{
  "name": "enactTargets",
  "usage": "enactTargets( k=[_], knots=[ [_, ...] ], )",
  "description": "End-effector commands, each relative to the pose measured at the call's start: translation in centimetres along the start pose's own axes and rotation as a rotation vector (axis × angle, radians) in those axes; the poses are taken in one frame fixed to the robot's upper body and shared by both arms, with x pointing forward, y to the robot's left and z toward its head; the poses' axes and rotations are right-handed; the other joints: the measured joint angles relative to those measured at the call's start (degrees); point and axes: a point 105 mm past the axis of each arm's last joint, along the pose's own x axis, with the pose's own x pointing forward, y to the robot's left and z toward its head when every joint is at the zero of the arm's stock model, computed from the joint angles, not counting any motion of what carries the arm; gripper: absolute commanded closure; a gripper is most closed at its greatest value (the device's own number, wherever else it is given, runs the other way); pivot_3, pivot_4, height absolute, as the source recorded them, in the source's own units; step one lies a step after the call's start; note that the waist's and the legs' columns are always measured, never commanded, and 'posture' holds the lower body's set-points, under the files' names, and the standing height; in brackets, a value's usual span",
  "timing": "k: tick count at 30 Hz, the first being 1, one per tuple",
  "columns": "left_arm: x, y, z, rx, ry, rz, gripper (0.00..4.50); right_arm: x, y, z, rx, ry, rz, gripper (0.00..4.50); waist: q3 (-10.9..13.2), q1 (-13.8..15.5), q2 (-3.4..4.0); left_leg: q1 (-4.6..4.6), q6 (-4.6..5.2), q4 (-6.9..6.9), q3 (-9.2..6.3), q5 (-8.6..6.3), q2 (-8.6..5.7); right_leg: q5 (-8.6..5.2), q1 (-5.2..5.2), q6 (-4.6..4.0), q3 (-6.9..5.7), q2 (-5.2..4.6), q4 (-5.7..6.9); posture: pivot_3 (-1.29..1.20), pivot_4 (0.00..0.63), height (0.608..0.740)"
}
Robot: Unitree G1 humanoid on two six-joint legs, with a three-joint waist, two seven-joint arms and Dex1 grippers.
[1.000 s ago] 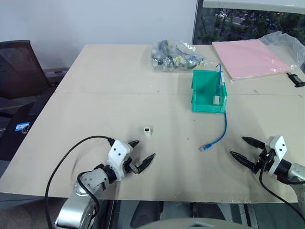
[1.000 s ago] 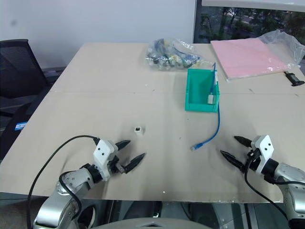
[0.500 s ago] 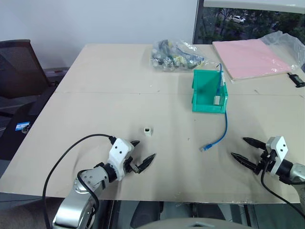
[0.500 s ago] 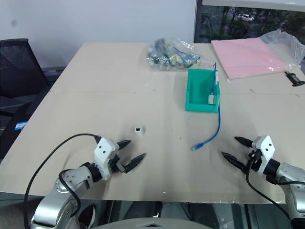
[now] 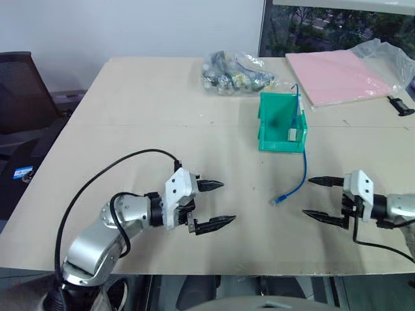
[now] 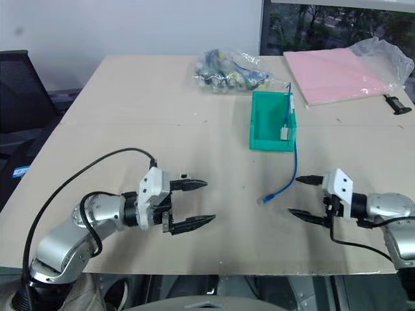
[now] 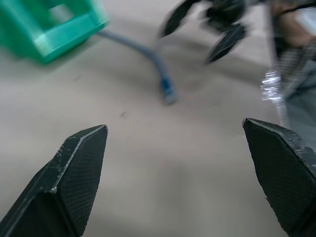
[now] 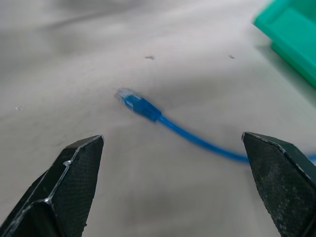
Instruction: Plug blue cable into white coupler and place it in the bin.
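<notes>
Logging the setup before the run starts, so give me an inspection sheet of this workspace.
Surface: beige tabletop, bare in the middle.
Job's things: thin blue cable runs from inside the teal plastic bin onto the table, plug free; tiny white coupler beside the left gripper.
Clutter: clear bag of small parts; pink flat pad.
Grippers: left gripper and right gripper open, holding nothing, either side of the plug.
Cables: black cable loops from the left arm.
Surroundings: black office chair, window.
</notes>
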Motion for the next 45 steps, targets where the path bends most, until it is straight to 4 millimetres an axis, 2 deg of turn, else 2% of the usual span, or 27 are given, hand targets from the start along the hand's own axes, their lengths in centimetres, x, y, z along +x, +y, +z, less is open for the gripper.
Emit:
enactTargets(
  k=[1,5,10,11,13,14,15,18,21,22,23,26,30,33,36,37,39,41,42,43,44,45],
  knots=[
    [0.2,-0.9,0.6,0.053,0.008,-0.089,0.0,1.6,-0.2,1.1,-0.112,0.021,0.073,0.06,0.03,-0.31,-0.04,-0.12,-0.01,0.0,0.01,0.01,0.0,0.0,-0.14,0.0,0.0,0.02,0.02,0.0,0.15,0.74],
    [-0.1,-0.5,-0.2,0.077,0.046,-0.096,0.0,3.7,-0.4,1.6,-0.165,0.027,0.163,0.06,0.12,-0.66,-0.11,-0.1,-0.02,0.0,0.03,0.01,0.03,0.0,-0.21,0.01,0.01,0.06,0.12,0.0,0.15,0.74],
    [-0.2,0.1,-1.0,0.103,0.071,-0.08,0.0,5.4,-0.1,1.2,-0.173,0.063,0.267,0.06,0.19,-0.45,-0.17,-0.12,-0.02,0.0,0.02,0.01,0.04,0.0,-0.24,0.0,0.0,0.06,0.17,0.0,0.15,0.74],
    [-0.2,0.2,-1.0,0.106,0.069,-0.074,0.0,5.7,0.0,0.9,-0.176,0.084,0.287,0.44,0.19,-0.47,-0.18,-0.13,-0.02,0.01,0.02,0.01,0.03,0.0,-0.25,0.0,-0.01,0.05,0.17,0.0,0.15,0.74],
    [-0.3,0.4,-1.0,0.111,0.068,-0.059,0.0,6.2,-0.3,0.7,-0.182,0.104,0.299,0.79,0.2,-0.56,-0.19,-0.16,-0.02,0.01,0.08,0.01,0.03,0.01,-0.3,0.0,0.0,0.04,0.17,0.0,0.15,0.74],
    [-0.3,0.5,-1.1,0.112,0.068,-0.055,0.0,6.2,-0.4,0.7,-0.181,0.105,0.301,1.22,0.2,-0.58,-0.19,-0.16,-0.02,0.01,0.09,0.01,0.03,0.01,-0.31,0.0,-0.01,0.04,0.17,0.0,0.15,0.74],
    [-0.3,0.5,-1.1,0.113,0.069,-0.05,0.0,6.2,-0.5,0.7,-0.181,0.106,0.301,1.42,0.2,-0.63,-0.19,-0.15,-0.02,0.01,0.11,0.01,0.03,0.01,-0.32,0.0,-0.01,0.04,0.19,0.0,0.15,0.74],
    [-0.5,0.6,-1.3,0.115,0.071,-0.032,0.0,6.1,-0.9,0.6,-0.188,0.108,0.301,2.53,0.2,-0.63,-0.2,-0.16,-0.02,0.01,0.11,0.01,0.04,0.01,-0.39,0.01,0.01,0.05,0.25,0.0,0.15,0.74],
    [-0.6,0.6,-1.4,0.114,0.072,-0.022,0.0,6.2,-1.1,0.9,-0.183,0.094,0.295,3.88,0.2,-0.64,-0.2,-0.16,-0.02,0.01,0.13,0.01,0.05,0.01,-0.4,0.01,0.02,0.04,0.27,0.0,0.15,0.74],
    [-0.7,0.7,-1.4,0.115,0.073,-0.019,0.0,6.3,-1.1,1.1,-0.178,0.082,0.291,4.23,0.2,-0.64,-0.2,-0.16,-0.02,0.01,0.13,0.01,0.04,0.01,-0.4,0.01,0.03,0.04,0.27,0.0,0.15,0.74],
    [-0.7,0.7,-1.4,0.115,0.072,-0.015,0.0,6.6,-1.2,1.4,-0.171,0.068,0.285,4.38,0.2,-0.64,-0.2,-0.16,-0.02,0.01,0.13,0.01,0.05,0.01,-0.4,0.01,0.03,0.03,0.28,0.0,0.15,0.74],
    [-0.9,1.1,-1.3,0.115,0.065,0.003,0.0,7.7,-1.5,2.6,-0.125,0.006,0.252,4.38,0.2,-0.81,-0.2,-0.12,-0.02,0.01,0.13,0.01,0.07,0.02,-0.4,0.0,0.05,0.04,0.35,0.0,0.15,0.74],
    [-1.4,1.7,-1.1,0.119,0.063,0.04,0.0,10.1,-2.3,4.1,-0.104,-0.036,0.184,4.38,0.21,-0.86,-0.19,-0.14,-0.02,0.01,0.13,0.02,0.12,0.02,-0.48,-0.01,0.06,0.06,0.4,0.0,0.15,0.74],
    [-1.8,2.0,-1.2,0.122,0.068,0.057,0.0,11.8,-3.6,4.6,-0.052,-0.036,0.104,4.38,0.21,-0.81,-0.19,-0.18,-0.09,0.01,0.12,0.06,0.12,0.02,-0.53,-0.01,0.03,0.12,0.4,0.0,0.15,0.74],
    [-1.8,2.2,-1.2,0.125,0.071,0.058,0.0,12.3,-4.4,4.6,-0.038,-0.024,0.059,4.38,0.21,-0.49,-0.19,-0.24,-0.24,0.01,0.13,0.14,0.1,0.02,-0.55,-0.01,0.01,0.11,0.37,0.0,0.15,0.74],
    [-1.7,2.3,-1.1,0.128,0.069,0.059,0.0,12.1,-4.5,4.8,-0.028,-0.037,0.058,3.82,0.2,-0.48,-0.19,-0.3,-0.27,0.01,0.11,0.16,0.06,0.03,-0.58,0.0,-0.02,0.07,0.34,0.0,0.15,0.74],
    [-1.5,2.7,-0.9,0.131,0.064,0.062,0.0,11.7,-4.6,5.3,-0.01,-0.072,0.053,3.35,0.2,-0.49,-0.19,-0.34,-0.28,0.01,0.11,0.17,0.04,0.03,-0.59,0.0,-0.02,0.05,0.32,0.0,0.15,0.74],
    [-1.2,3.2,-0.6,0.133,0.061,0.076,0.0,10.7,-4.4,5.9,0.034,-0.121,0.048,2.35,0.2,-0.52,-0.19,-0.39,-0.28,0.03,0.11,0.17,0.04,0.03,-0.63,0.0,-0.04,0.05,0.33,0.0,0.15,0.74],
    [-1.0,3.6,-0.4,0.134,0.06,0.085,0.0,10.0,-4.3,6.3,0.053,-0.151,0.042,1.82,0.2,-0.51,-0.19,-0.4,-0.28,0.03,0.1,0.16,0.04,0.03,-0.63,0.0,-0.05,0.05,0.33,0.0,0.15,0.74],
    [-0.7,4.2,-0.1,0.137,0.059,0.097,0.0,8.8,-4.2,6.8,0.085,-0.206,0.005,1.5,0.2,-0.41,-0.19,-0.43,-0.27,0.03,0.06,0.16,0.04,0.03,-0.63,0.0,-0.07,0.05,0.33,0.0,0.15,0.74],
    [-0.3,4.8,0.3,0.14,0.059,0.108,0.0,7.7,-4.0,7.1,0.115,-0.25,-0.026,0.73,0.2,-0.46,-0.19,-0.46,-0.26,0.04,0.03,0.15,0.04,0.03,-0.64,0.01,-0.09,0.05,0.32,0.0,0.15,0.74],
    [0.1,5.5,0.8,0.162,0.059,0.121,0.0,6.5,-3.8,7.3,0.138,-0.292,-0.052,0.52,0.2,-0.59,-0.2,-0.49,-0.25,0.05,-0.01,0.15,0.04,0.03,-0.66,0.01,-0.11,0.04,0.32,0.0,0.15,0.74]
  ],
)
